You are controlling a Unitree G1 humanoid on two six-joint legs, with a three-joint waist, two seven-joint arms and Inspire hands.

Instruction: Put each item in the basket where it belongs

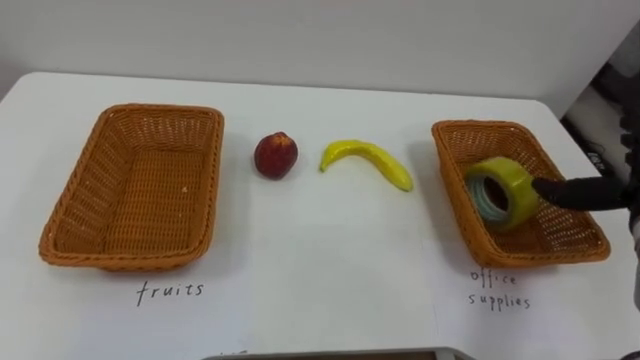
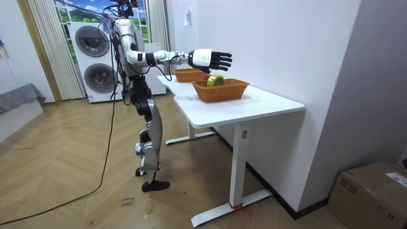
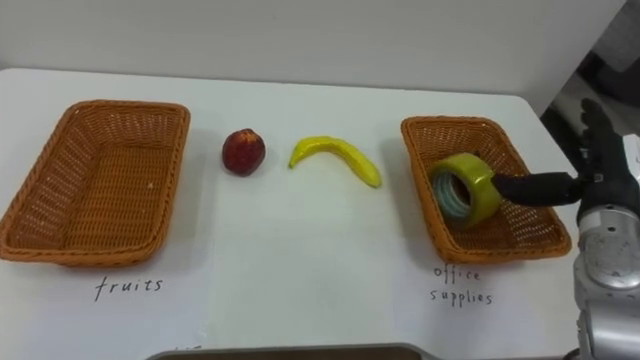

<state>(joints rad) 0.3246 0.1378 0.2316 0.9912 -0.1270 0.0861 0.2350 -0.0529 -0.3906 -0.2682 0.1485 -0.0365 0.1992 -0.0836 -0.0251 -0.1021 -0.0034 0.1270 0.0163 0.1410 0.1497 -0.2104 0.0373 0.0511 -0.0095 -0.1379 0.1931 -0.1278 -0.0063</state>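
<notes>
A yellow-green tape roll (image 1: 500,192) with a pale blue core lies tilted in the wicker basket (image 1: 452,165) labelled for office supplies, at the table's right. My right hand (image 3: 600,175) hovers at that basket's right edge. It is open, with straight fingers and the thumb (image 1: 580,192) reaching to the roll's rim; I cannot tell if they touch. A red peach (image 1: 276,155) and a yellow banana (image 1: 370,160) lie on the table between the baskets. The fruits basket (image 1: 62,215) at the left holds nothing.
The white table (image 1: 320,280) carries handwritten labels in front of each basket. In the room view I stand at the table's side with the right hand (image 2: 213,59) stretched above the near basket (image 2: 222,92); washing machines (image 2: 95,57) stand behind me.
</notes>
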